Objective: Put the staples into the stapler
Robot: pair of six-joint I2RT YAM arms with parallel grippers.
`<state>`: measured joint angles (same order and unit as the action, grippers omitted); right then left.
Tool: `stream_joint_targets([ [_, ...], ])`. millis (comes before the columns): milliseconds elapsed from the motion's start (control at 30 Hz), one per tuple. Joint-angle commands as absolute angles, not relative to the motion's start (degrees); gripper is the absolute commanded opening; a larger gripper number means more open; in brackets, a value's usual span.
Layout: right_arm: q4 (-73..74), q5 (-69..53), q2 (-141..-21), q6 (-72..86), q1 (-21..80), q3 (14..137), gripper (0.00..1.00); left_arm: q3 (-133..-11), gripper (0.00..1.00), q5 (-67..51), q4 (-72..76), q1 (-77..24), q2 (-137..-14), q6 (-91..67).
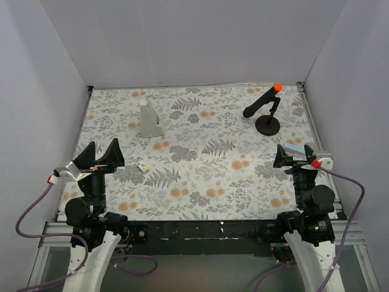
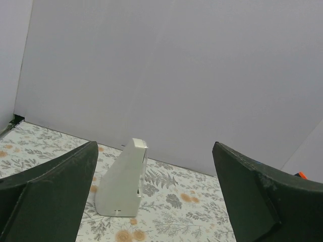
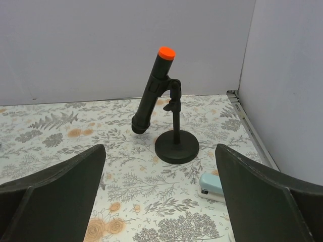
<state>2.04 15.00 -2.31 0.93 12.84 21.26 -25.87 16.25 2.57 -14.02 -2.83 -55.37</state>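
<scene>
The stapler [image 1: 295, 147] is small and light blue and lies on the floral table at the right side; it also shows at the lower right of the right wrist view [image 3: 212, 186]. My right gripper [image 1: 294, 158] is open and empty just in front of it [image 3: 160, 156]. A tiny whitish staples packet [image 1: 144, 165] lies on the table right of my left gripper [image 1: 101, 152], which is open and empty [image 2: 154, 161]. The tray-like piece with staple strips is not in view.
A tall grey-white wedge [image 1: 150, 119] stands at the back left, straight ahead in the left wrist view [image 2: 123, 181]. A black stand holding a black tube with an orange tip [image 1: 267, 112] stands at the back right [image 3: 174, 143]. Grey walls enclose the table.
</scene>
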Motion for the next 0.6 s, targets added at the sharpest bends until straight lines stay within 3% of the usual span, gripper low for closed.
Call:
stream_joint_targets([
  [0,3.60,15.12,-4.30,1.76,12.83,25.13,0.98,-26.63,0.98,16.61,1.23,-14.41,-2.37,-56.77],
  [267,14.14,14.67,-16.42,7.02,12.92,34.96,0.98,-28.73,0.98,23.19,-7.80,-15.20,-1.58,-64.24],
  [567,31.89,17.92,-44.98,12.30,12.92,49.91,0.98,-31.20,0.98,23.29,-22.23,-17.40,-2.90,-73.12],
])
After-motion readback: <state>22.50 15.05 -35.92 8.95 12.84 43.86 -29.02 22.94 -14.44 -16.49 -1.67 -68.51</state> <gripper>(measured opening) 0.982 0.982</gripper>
